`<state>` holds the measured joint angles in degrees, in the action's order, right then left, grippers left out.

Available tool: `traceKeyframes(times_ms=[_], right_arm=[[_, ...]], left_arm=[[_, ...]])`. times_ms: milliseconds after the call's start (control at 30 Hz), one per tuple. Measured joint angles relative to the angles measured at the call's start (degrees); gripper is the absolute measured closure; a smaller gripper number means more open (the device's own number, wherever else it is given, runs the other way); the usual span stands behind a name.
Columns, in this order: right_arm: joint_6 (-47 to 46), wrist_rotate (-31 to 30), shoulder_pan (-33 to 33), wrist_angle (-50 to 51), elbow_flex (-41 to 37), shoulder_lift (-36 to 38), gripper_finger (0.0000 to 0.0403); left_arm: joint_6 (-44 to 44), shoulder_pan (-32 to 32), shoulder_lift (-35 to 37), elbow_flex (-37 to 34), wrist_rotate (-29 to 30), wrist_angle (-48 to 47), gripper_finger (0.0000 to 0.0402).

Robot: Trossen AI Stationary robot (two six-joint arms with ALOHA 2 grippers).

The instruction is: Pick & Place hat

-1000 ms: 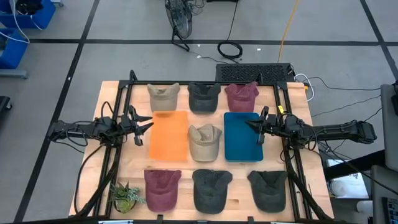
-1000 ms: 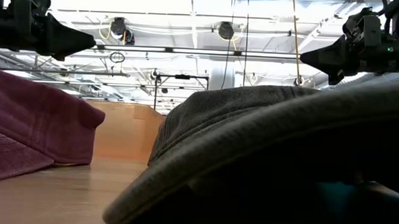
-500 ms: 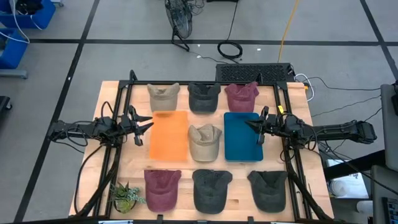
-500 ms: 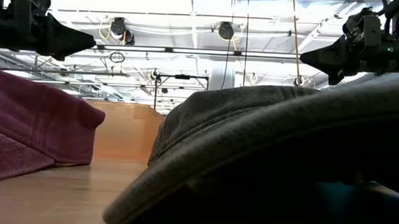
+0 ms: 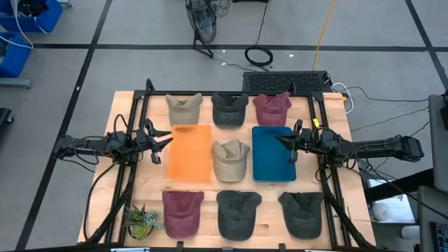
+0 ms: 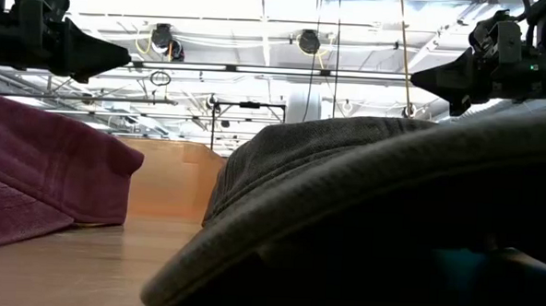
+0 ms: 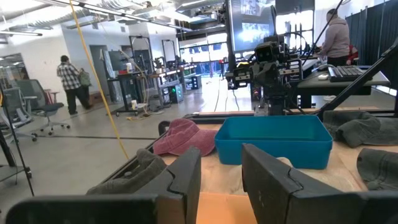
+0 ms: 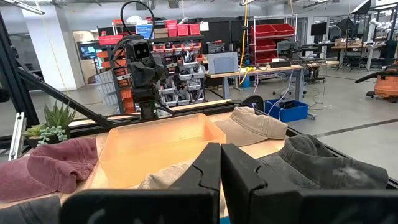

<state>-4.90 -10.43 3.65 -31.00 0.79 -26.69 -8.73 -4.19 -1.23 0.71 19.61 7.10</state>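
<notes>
Left tool [image 5: 165, 141], fingers apart and empty, hovers beside the orange tray [image 5: 190, 152]; right tool [image 5: 279, 138], fingers together, over the blue tray [image 5: 269, 171].

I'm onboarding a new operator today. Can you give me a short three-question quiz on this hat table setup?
1. True or false: the beige hat in the middle lies between the orange bin and the blue bin.
2. How many hats lie on the table in all?
3. Which end effector has its fingers shut: A) the left end effector, B) the right end effector?

Key
1. True.
2. Seven: three in the far row, one in the middle, three in the near row.
3. B. The left one stands open beside the orange bin; neither holds a hat.
</notes>
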Motion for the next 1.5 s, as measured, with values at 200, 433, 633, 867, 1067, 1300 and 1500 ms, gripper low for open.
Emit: traceKeyframes(times_ms=[200, 433, 633, 867, 1067, 1300, 1500], right_arm=[[0.0, 0.0, 0.0, 0.0, 0.0, 0.0, 0.0403], [0.0, 0.0, 0.0, 0.0, 0.0, 0.0, 0.0403], [0.0, 0.0, 0.0, 0.0, 0.0, 0.0, 0.0403], [0.0, 0.0, 0.0, 0.0, 0.0, 0.0, 0.0403], [0.0, 0.0, 0.0, 0.0, 0.0, 0.0, 0.0403], [0.0, 0.0, 0.0, 0.0, 0.0, 0.0, 0.0403], [0.0, 0.0, 0.0, -0.9, 0.0, 0.0, 0.0403]], left_arm=[[0.0, 0.0, 0.0, 0.0, 0.0, 0.0, 0.0282], [0.0, 0.0, 0.0, 0.0, 0.0, 0.0, 0.0282], [0.0, 0.0, 0.0, 0.0, 0.0, 0.0, 0.0282], [0.0, 0.0, 0.0, 0.0, 0.0, 0.0, 0.0282], [0.0, 0.0, 0.0, 0.0, 0.0, 0.0, 0.0282], [0.0, 0.0, 0.0, 0.0, 0.0, 0.0, 0.0282], [0.0, 0.0, 0.0, 0.0, 0.0, 0.0, 0.0282]])
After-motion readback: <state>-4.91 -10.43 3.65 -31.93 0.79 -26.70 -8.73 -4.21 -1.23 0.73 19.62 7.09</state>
